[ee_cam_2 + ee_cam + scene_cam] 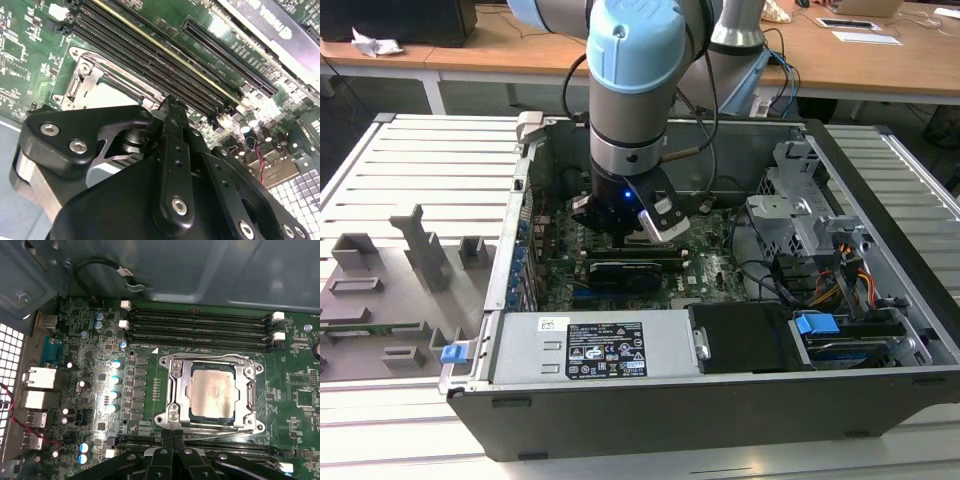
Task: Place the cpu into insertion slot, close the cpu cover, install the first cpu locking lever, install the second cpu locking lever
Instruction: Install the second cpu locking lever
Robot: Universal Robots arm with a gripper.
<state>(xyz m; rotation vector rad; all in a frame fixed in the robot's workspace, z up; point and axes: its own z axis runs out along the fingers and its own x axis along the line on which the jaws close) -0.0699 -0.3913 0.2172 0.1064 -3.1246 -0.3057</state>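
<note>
In the first wrist view the cpu (212, 392), a silver-beige square, lies seated in the insertion slot (165, 361) on the green board. The cpu cover (176, 390), a silvery frame with a central window, lies flat over it. A thin locking lever rod (220, 432) runs along the socket edge nearest my fingers. My gripper (173, 433) hovers at that edge with its black fingers pressed together and nothing visible between them. The second wrist view has the gripper (170, 101) tip right at the cover (82, 82) corner. In the exterior view the gripper (625, 232) reaches down inside the open computer case.
Long black memory slots (200, 325) run beside the socket. A graphics card (625, 270), the power supply (590, 345) and the drive cage (810, 215) crowd the case. Rear ports (37, 390) line one board edge. Grey fixture blocks (415, 250) sit at the exterior view's left.
</note>
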